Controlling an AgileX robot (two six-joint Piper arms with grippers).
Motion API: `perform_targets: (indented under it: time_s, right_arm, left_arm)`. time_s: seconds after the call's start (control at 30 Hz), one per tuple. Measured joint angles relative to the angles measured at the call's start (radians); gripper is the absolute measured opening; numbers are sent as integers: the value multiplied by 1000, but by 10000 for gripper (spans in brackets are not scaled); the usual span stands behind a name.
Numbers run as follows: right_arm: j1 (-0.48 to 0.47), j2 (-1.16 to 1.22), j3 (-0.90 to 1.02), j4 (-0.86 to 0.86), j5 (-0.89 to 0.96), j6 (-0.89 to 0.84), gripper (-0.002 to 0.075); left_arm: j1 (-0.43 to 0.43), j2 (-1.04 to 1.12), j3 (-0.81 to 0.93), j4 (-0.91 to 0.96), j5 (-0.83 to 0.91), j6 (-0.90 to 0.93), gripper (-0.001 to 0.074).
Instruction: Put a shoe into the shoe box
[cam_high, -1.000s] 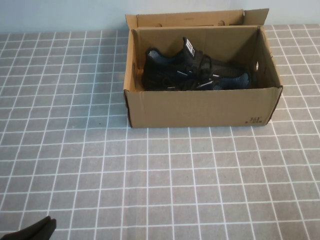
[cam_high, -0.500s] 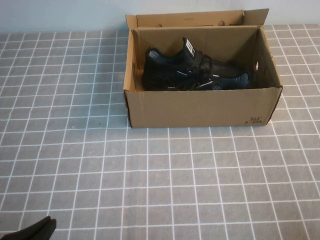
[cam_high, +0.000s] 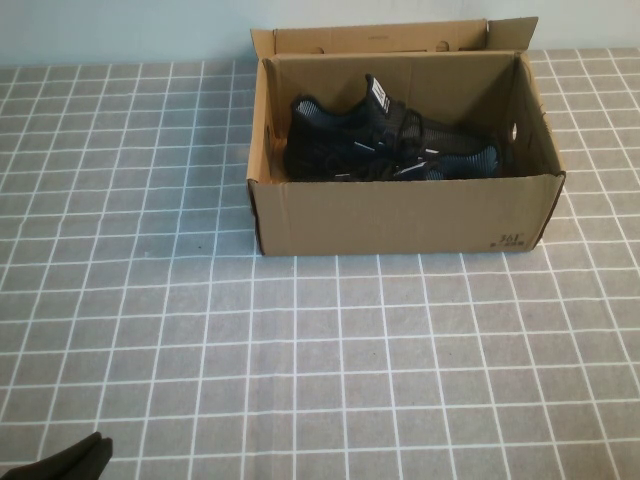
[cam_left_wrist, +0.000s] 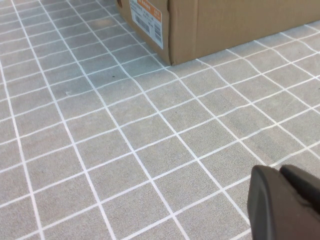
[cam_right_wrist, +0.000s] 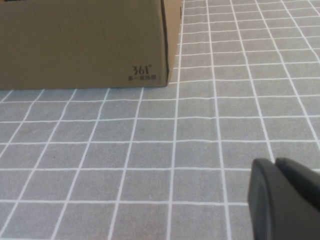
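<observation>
The brown cardboard shoe box stands open at the back middle of the table, its flap lid up behind it. A black knit sneaker with a white tongue tag lies inside, and there seem to be two black shoes side by side. My left gripper rests at the near left corner, shut and empty; in the left wrist view it sits above bare cloth, far from the box. My right gripper is shut and empty, well in front of the box's printed corner; it is out of the high view.
The table is covered by a grey cloth with a white grid. A pale wall runs behind the box. An orange-and-white label is on the box's short side.
</observation>
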Motion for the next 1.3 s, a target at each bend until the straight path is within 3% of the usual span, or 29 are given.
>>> perform_targets:
  time_s: [0.5,0.73,0.97,1.3]
  right_arm:
    - [0,0,0,0,0,0,-16]
    - [0,0,0,4,0,0,-16]
    - [0,0,0,4,0,0,-16]
    - [0,0,0,4,0,-2,-16]
  left_arm:
    - [9,0,0,87,-2,-42,-1]
    - [119,-89,0,311,-48,-388,-1]
    - [238,-271,0,376,-45,-462,-1]
    - [258,-280,0,445,218,-521,-1]
